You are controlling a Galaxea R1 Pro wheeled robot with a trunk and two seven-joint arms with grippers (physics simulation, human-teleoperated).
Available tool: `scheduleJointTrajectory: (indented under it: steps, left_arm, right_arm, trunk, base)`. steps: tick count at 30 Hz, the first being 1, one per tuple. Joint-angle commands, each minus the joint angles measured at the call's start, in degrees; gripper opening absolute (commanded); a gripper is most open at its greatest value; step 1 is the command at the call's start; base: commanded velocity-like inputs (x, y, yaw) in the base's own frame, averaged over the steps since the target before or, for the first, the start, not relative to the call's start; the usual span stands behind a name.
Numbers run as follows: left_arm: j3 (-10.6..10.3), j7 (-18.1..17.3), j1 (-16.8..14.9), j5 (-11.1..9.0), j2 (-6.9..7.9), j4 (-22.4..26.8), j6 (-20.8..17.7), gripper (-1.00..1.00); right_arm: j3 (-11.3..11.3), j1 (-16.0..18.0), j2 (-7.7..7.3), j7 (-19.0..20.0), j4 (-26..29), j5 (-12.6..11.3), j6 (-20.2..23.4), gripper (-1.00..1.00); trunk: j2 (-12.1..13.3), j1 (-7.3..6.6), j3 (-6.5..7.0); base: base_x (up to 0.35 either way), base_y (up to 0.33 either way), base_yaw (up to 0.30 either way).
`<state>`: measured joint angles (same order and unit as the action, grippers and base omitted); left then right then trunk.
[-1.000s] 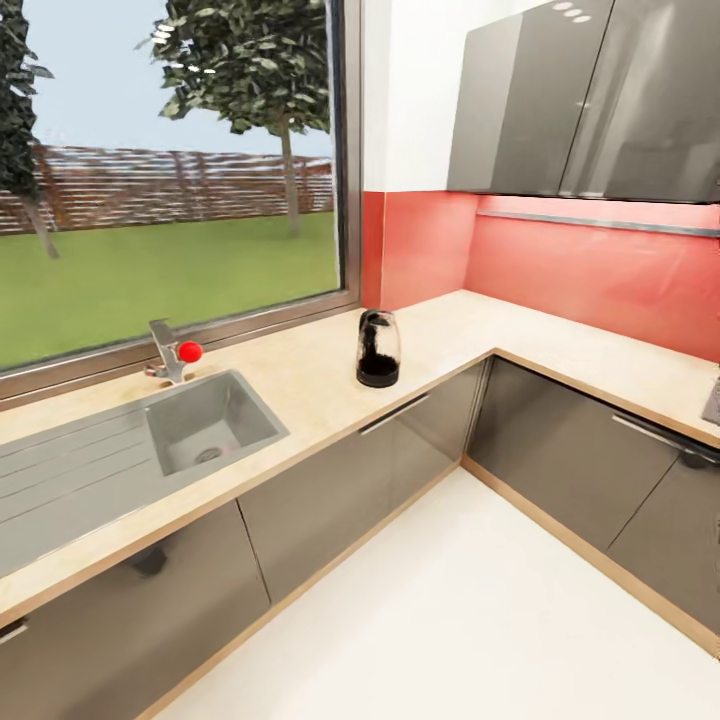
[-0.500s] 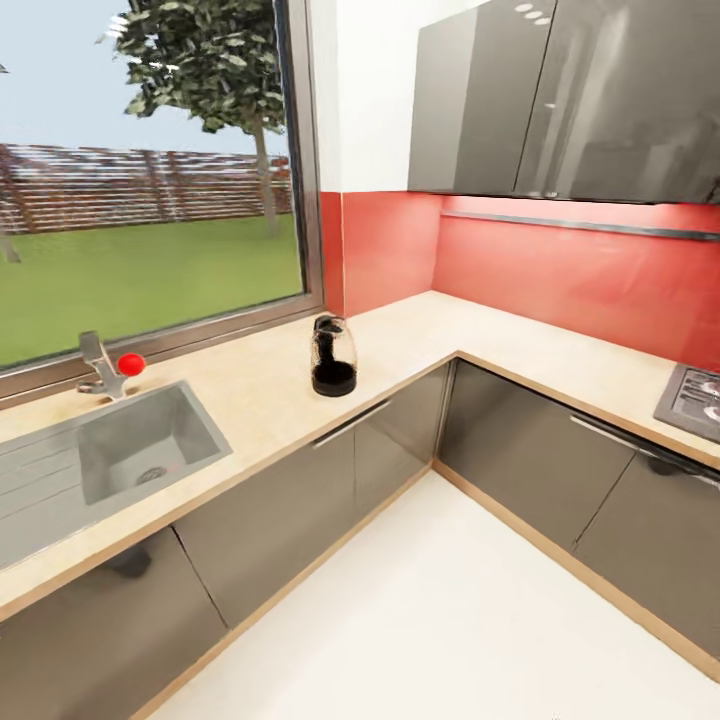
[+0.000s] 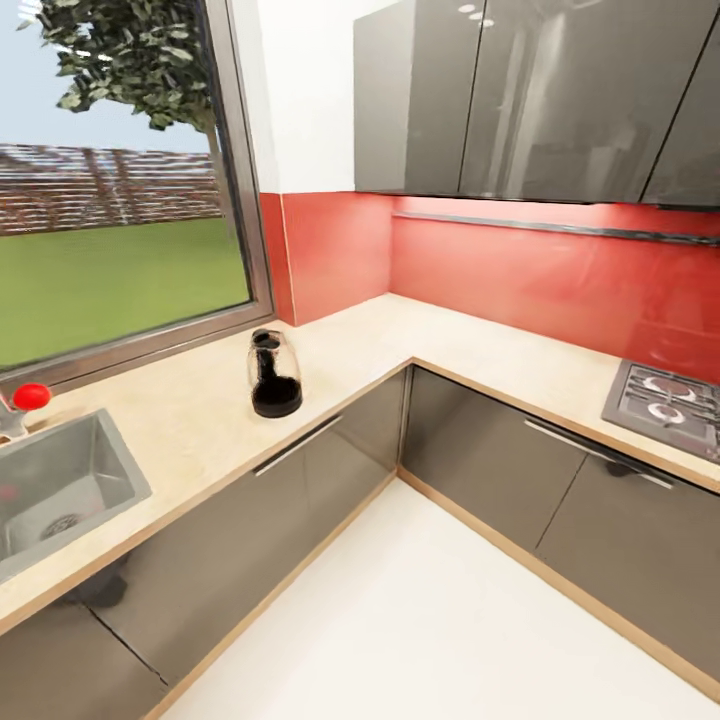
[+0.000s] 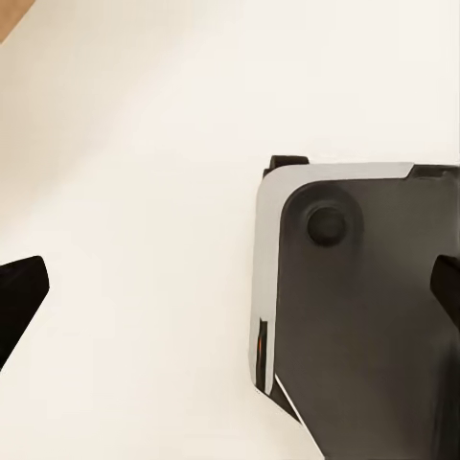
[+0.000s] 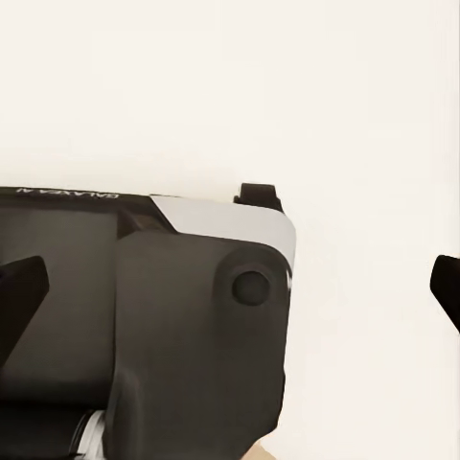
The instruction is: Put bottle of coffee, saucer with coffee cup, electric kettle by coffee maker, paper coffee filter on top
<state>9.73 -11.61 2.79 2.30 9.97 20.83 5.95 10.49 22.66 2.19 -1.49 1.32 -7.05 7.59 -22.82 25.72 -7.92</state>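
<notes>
The electric kettle (image 3: 274, 375), squat dark glass with a black base, stands alone on the beige countertop (image 3: 360, 340), between the sink and the inner corner. The coffee maker, bottle of coffee, paper coffee filter, saucer and coffee cup are out of view. In the left wrist view my left gripper (image 4: 233, 295) is open, its black fingertips (image 4: 19, 297) far apart over white floor, nothing between them. My right gripper (image 5: 233, 292) is likewise open and empty, with its fingertips (image 5: 19, 297) at the picture's edges.
A grey sink (image 3: 60, 485) with a red-knobbed tap (image 3: 30, 397) is at the left, a gas hob (image 3: 665, 400) at the right. Grey wall cabinets (image 3: 540, 100) hang above a red backsplash with a thin grey strip (image 3: 560, 228). My dark base (image 4: 364, 316) shows under both wrists.
The head camera has swung to the right, so the whole picture shifted left: sink and kettle slid leftward and the hob came into view. The kettle itself has not moved on the counter.
</notes>
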Motion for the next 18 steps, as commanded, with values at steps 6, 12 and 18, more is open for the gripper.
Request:
scheduleJointTrajectory:
  steps: [6,12,18]
  left_arm:
    - [0.5,-0.4,0.0,0.2,-0.11,0.1,0.0,1.0]
    - [0.5,-0.4,0.0,0.3,-0.12,0.1,0.0,1.0]
    - [0.5,-0.4,0.0,0.3,-0.05,0.1,0.1,1.0]
  right_arm:
    - [0.5,0.0,-0.07,-0.2,0.2,-0.6,0.3,1.0]
    - [0.5,0.0,-0.08,-0.2,0.2,-0.6,0.4,1.0]
    - [0.5,0.0,-0.08,-0.2,0.2,-0.6,0.3,1.0]
  trunk:
    - [-0.1,0.06,-0.1]
    - [-0.1,0.06,-0.1]
    - [-0.1,0.06,-0.1]
  base:
    - [0.281,-0.165,-0.011]
    - [0.28,-0.168,-0.001]
    - [0.262,-0.171,0.0]
